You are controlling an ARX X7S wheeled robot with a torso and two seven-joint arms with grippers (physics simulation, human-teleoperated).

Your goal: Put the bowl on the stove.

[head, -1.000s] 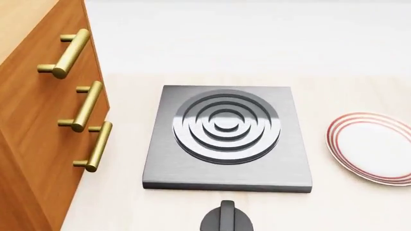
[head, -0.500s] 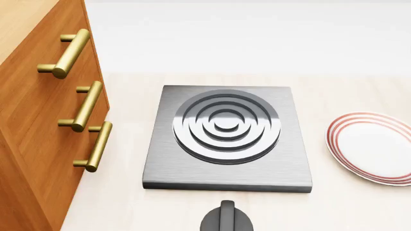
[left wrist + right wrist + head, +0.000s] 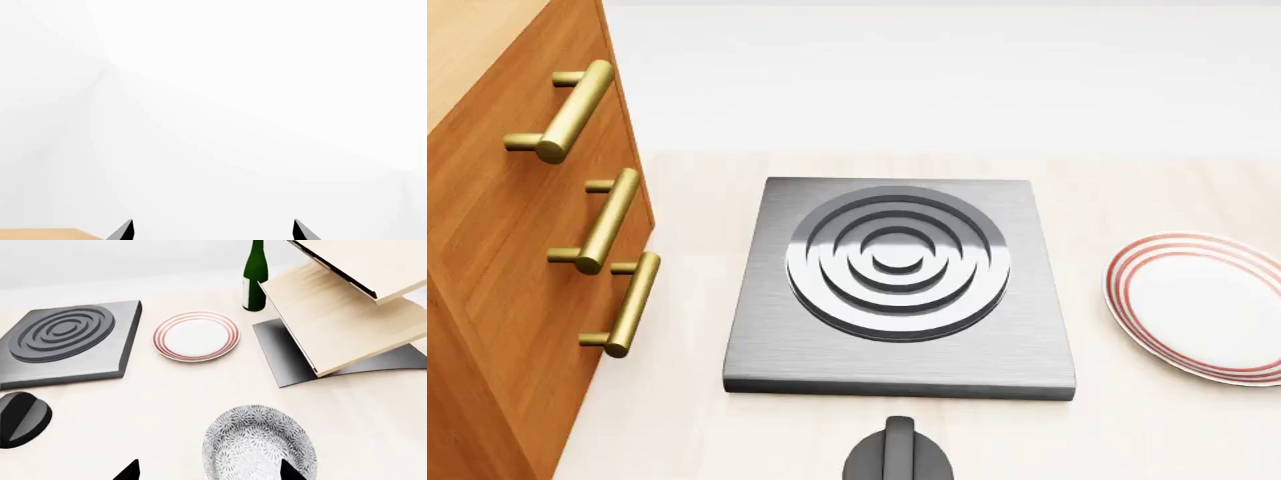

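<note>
bowl (image 3: 259,450) sits on the counter (image 3: 173,390) between the right gripper (image 3: 208,471) tips, which stand wide and apart from it. stove (image 3: 898,290) lies bare beyond the knob (image 3: 897,455), plate (image 3: 196,336) beside it. left gripper (image 3: 212,231) tips spread wide on nothing, facing white wall.

Neither arm shows from the head camera. The left gripper (image 3: 212,231) has its two dark fingertips (image 3: 123,231) spread wide apart, with nothing between them. The right gripper (image 3: 208,471) is spread wide too, its two black tips (image 3: 128,471) pointing down at the worktop (image 3: 167,400), holding nothing.
</note>
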